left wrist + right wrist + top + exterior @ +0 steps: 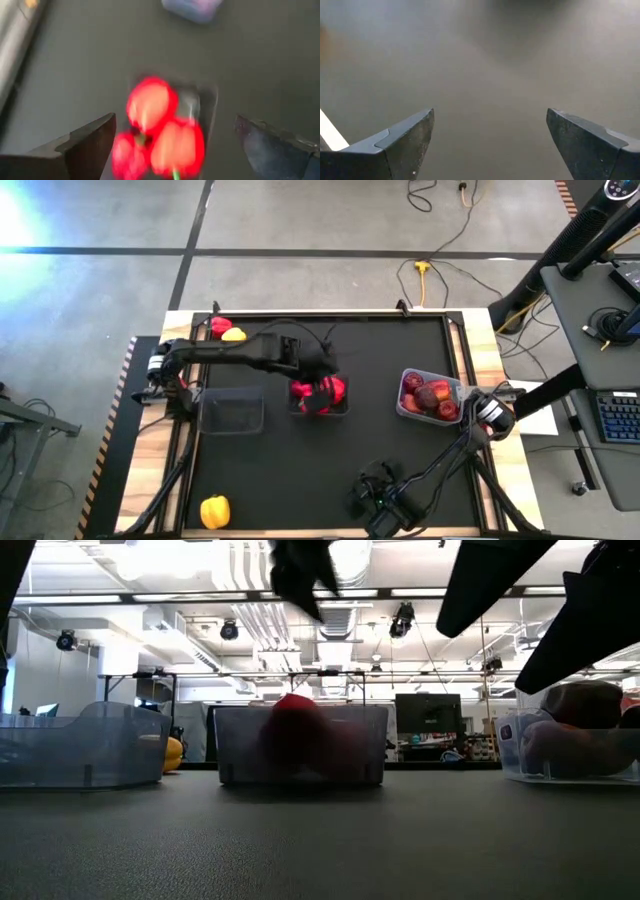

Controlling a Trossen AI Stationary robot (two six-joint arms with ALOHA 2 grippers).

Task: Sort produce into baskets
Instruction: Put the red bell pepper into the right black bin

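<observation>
From the high view, my left gripper (322,383) is hovering over the middle basket (318,398), which is holding the red peppers (318,393). The left basket (231,410) is sitting just left of it, with nothing showing in it. The right basket (430,395) is carrying the maroon apples (428,396) near the desk's (300,470) right edge. A red pepper (220,326) and a yellow pepper (234,335) are lying touching at the far left corner; another yellow pepper (215,511) is lying at the near left corner. My right gripper (368,492) is waiting over the near edge, well apart from every basket.

From the low view, the three tubs are standing in a row: the left one (82,744), the middle one (301,744) with red inside, and the right one (570,740) with dark fruit (my arms are only dark shapes overhead).

In my left wrist view, my fingers (87,145) are spreading wide and holding nothing, with the red peppers (160,130) blurred between them below.

In my right wrist view, my fingers (407,137) are likewise standing wide apart over bare dark desk (490,75).
</observation>
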